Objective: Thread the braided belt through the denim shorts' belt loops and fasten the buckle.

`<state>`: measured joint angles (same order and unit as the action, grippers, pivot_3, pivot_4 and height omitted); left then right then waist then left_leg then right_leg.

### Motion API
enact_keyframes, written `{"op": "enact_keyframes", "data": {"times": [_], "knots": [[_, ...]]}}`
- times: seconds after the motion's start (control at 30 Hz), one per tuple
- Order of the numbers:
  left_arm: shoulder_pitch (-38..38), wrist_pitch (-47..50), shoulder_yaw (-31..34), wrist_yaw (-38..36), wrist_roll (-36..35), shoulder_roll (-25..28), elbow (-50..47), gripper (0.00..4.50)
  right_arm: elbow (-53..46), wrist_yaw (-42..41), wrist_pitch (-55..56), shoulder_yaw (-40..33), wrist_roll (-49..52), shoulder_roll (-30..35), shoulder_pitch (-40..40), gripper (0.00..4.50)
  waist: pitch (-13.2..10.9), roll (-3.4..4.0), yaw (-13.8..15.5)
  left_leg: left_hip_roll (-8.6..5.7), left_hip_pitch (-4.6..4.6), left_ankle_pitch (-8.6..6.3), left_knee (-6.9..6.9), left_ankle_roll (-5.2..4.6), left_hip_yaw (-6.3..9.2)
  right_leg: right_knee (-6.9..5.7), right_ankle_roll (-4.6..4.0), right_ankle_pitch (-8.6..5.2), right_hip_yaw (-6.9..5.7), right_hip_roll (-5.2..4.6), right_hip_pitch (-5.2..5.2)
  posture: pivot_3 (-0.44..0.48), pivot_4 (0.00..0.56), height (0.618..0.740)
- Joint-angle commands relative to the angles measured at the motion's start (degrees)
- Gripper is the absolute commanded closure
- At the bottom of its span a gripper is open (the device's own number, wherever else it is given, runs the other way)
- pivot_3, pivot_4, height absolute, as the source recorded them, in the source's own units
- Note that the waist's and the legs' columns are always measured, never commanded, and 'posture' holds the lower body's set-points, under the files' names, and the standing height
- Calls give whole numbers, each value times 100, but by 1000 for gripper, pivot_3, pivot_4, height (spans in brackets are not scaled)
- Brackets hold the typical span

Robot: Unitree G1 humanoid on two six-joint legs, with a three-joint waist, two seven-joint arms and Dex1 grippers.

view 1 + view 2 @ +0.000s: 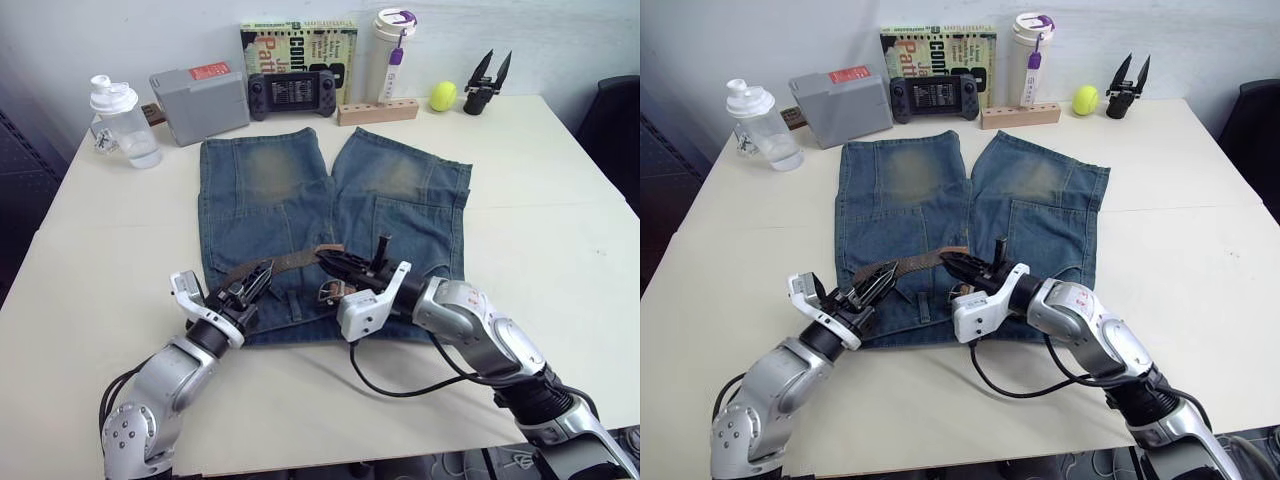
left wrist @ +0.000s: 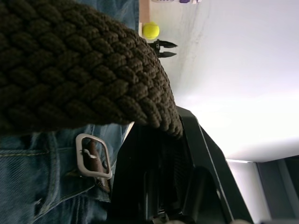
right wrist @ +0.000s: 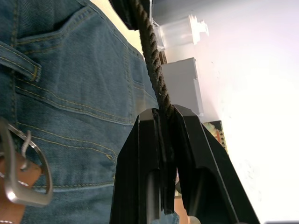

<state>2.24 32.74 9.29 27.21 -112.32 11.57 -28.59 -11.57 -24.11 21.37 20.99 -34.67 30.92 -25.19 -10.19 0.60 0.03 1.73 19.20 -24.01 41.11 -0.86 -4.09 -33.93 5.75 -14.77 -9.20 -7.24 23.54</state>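
Both hands, left hand (image 1: 262, 275) and right hand (image 1: 335, 262), are pinching the braided belt (image 1: 290, 262) taut above the denim shorts (image 1: 300, 200) lying mid-surface; the buckle (image 1: 333, 292) is dangling near the waistband, risking snagging or slipping free.

- The place looked like a lab or office test room: a plain white wall (image 1: 560, 40) stood behind a pale tabletop (image 1: 560, 230).
- Beyond the tools sat assorted props: a grey box (image 1: 200, 100), a handheld game console (image 1: 292, 93), a book (image 1: 300, 45), a tennis ball (image 1: 443, 96), and a spare black gripper part (image 1: 487, 85).
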Motion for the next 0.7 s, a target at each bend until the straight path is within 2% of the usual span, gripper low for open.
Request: {"op": "enact_keyframes", "data": {"times": [0.03, 0.23, 0.3, 0.37, 0.4, 0.57, 0.6, 0.7], "knots": [[-167, 148, -71, -154, -68, -14, -130, 4463, -187, 66, 142, -48, 47, -82, 27, 4500, 0, 0, -2, 0, 0, 0, -1, 0, 0, 0, 0, 0, 0, 0, 0, 0, 150, 726], [-438, 50, -135, -163, -65, 251, -105, 4463, -177, 35, 144, -67, 41, -122, 43, 4500, 0, 1, -6, 1, 1, 1, -3, 2, 2, 2, 0, 0, 0, 2, 0, 0, 150, 726], [-462, 10, -173, -155, -67, 216, -109, 3646, -175, 26, 145, -73, 43, -129, 46, 4500, -1, 1, -6, 1, 0, 1, -6, 2, 2, 4, 0, 0, 0, 1, 0, 0, 150, 726], [-537, -2, -242, -94, -68, 228, -111, 3018, -170, 13, 146, -78, 46, -136, 47, 4500, -1, 1, 2, 2, 1, 1, -6, 2, 3, 5, 0, 0, 0, 1, 0, 0, 150, 726], [-567, -38, -289, -9, -68, 205, -117, 2409, -173, 1, 148, -83, 48, -138, 53, 4500, -1, 1, 2, 1, 2, 1, -5, 2, 5, 5, 0, 0, 1, 1, 0, 0, 150, 726], [-618, -163, -400, 245, -68, 100, -111, 378, -172, -26, 158, -100, 46, -163, 56, 4500, -1, 1, -6, 1, 1, 2, -7, 3, 6, 6, 0, 0, 3, 1, -1, 0, 150, 726], [-629, -195, -415, 284, -68, 81, -114, 183, -176, -31, 160, -107, 49, -163, 59, 4500, -1, 1, -6, 2, 1, 2, -7, 3, 7, 7, 0, 0, 3, 1, -1, 0, 150, 726], [-664, -279, -435, 368, -68, 17, -127, 183, -179, -39, 167, -122, 51, -157, 70, 4500, -1, 1, -2, 2, 2, 2, -7, 4, 9, 6, 0, 0, 3, 1, -2, 0, 150, 726]]}}
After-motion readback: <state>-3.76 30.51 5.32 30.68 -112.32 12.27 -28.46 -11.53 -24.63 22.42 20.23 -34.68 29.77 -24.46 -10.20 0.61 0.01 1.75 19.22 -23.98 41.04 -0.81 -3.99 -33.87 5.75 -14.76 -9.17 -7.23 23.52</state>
